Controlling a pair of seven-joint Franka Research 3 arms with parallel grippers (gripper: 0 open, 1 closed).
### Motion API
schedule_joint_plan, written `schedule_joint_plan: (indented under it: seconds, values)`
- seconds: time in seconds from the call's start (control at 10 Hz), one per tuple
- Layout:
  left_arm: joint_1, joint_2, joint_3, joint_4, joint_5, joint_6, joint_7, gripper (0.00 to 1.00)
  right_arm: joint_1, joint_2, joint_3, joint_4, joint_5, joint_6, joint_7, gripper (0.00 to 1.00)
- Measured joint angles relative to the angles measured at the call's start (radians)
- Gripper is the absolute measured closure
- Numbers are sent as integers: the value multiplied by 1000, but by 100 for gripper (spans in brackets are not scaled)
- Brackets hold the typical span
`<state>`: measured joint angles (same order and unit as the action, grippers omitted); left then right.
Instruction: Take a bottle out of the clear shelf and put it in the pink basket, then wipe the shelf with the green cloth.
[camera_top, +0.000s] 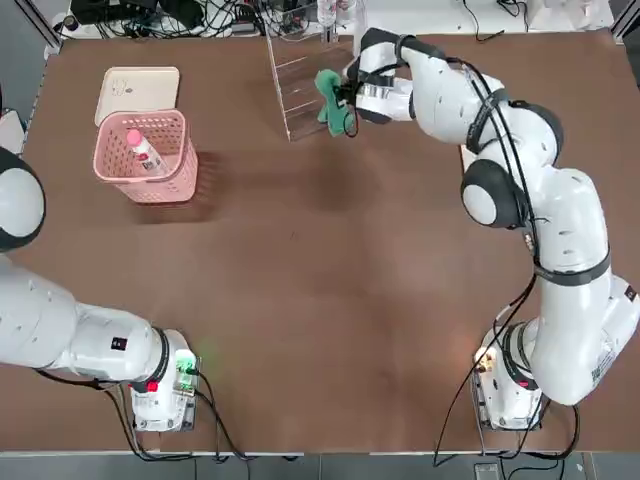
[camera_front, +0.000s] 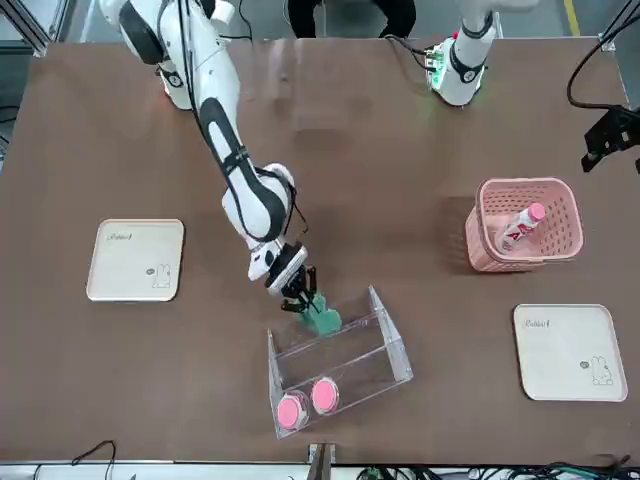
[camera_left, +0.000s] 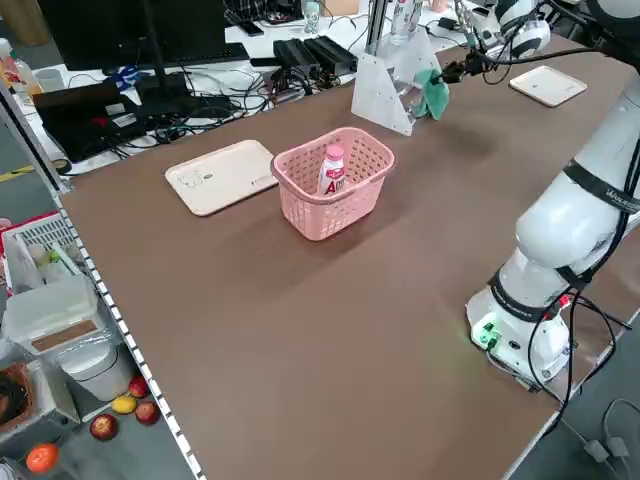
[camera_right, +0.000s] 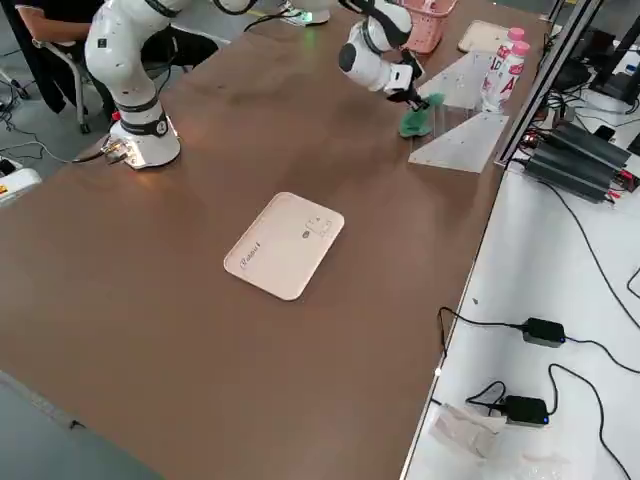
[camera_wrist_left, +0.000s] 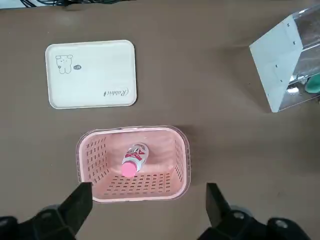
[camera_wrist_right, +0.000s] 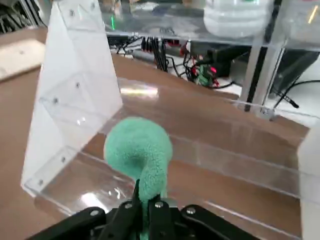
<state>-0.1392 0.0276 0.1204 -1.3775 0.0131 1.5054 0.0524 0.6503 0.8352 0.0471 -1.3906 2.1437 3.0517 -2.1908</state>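
Observation:
The bottle (camera_top: 143, 150) with its pink cap lies tilted inside the pink basket (camera_top: 160, 185) at the table's far left, also seen in the front view as bottle (camera_front: 520, 228) in basket (camera_front: 500, 262). The clear shelf (camera_top: 295, 80) stands at the far middle edge. My right gripper (camera_top: 345, 95) is shut on the green cloth (camera_top: 333, 105) and holds it at the shelf's open front; in the right wrist view the cloth (camera_wrist_right: 140, 150) rests against a clear tier (camera_wrist_right: 75, 100). My left gripper (camera_wrist_left: 147, 210) is open, high above the basket (camera_wrist_left: 135, 187), holding nothing.
Two pink-capped bottles (camera_front: 308, 403) stand in the shelf's far tier (camera_front: 350, 360). One cream tray (camera_top: 140, 85) lies just behind the basket, another (camera_front: 135, 260) on the robot's right side. Cables and electronics crowd the bench beyond the table's far edge.

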Motion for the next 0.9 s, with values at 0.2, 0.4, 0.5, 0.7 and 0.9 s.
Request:
schedule_joint_plan:
  seconds: [0.2, 0.4, 0.5, 0.7, 0.9]
  values:
    - [-5, 0, -4, 0, 0, 0, 0, 0, -2, -23, 0, -31, -12, 0, 0, 94]
    - [0, -3, 0, 2, 1, -11, 0, 0, 11, -34, 9, -27, -10, -10, 30, 94]
    - [10, -10, 7, 2, 1, -32, -1, 0, 37, -32, 12, -6, -10, -16, 84, 94]
    - [62, -18, 19, 2, 1, -49, 5, 0, 97, -20, 13, 51, -10, -8, 165, 94]
    - [71, -20, 17, 2, 1, -53, 5, 0, 121, 3, 15, 92, -10, -6, 237, 94]
